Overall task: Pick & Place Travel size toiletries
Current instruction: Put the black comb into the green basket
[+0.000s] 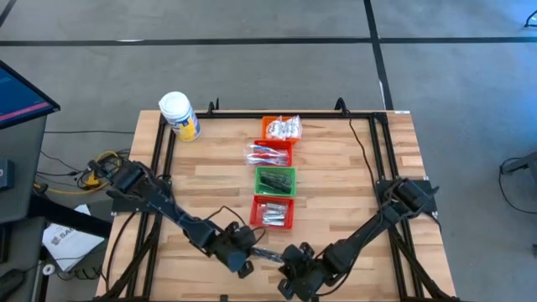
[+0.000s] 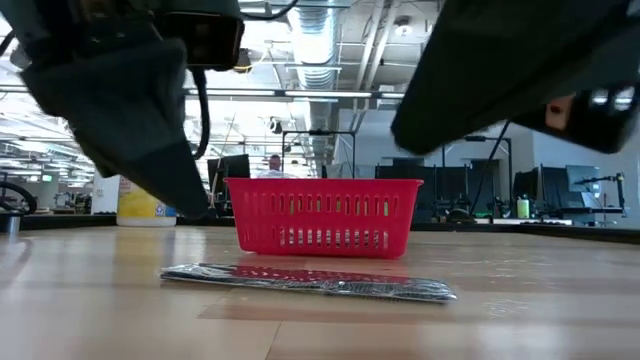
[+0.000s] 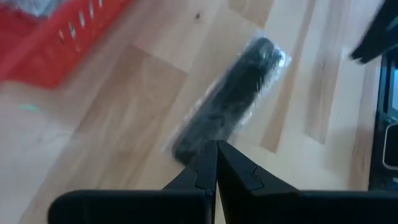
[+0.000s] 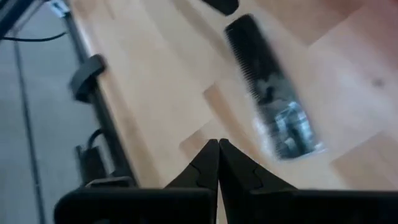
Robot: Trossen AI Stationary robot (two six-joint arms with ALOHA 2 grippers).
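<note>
A dark comb-like strip in a clear wrapper (image 1: 267, 252) lies flat on the wooden table near its front edge, in front of the red basket (image 1: 273, 211). The low view (image 2: 310, 282) and both wrist views (image 3: 233, 93) (image 4: 267, 81) show it too. My left gripper (image 1: 250, 257) (image 3: 216, 144) is shut and hovers just above the strip's left end. My right gripper (image 1: 294, 267) (image 4: 217, 143) is shut too, above the table at the strip's right end. Neither one touches it.
A column of small baskets runs toward the far edge: red (image 2: 322, 215) with silvery tubes, green (image 1: 275, 179) with dark strips, one with toothbrushes (image 1: 270, 154), and orange (image 1: 281, 128) with sachets. A white jar (image 1: 179, 116) stands at the far left corner. Bare wood lies either side.
</note>
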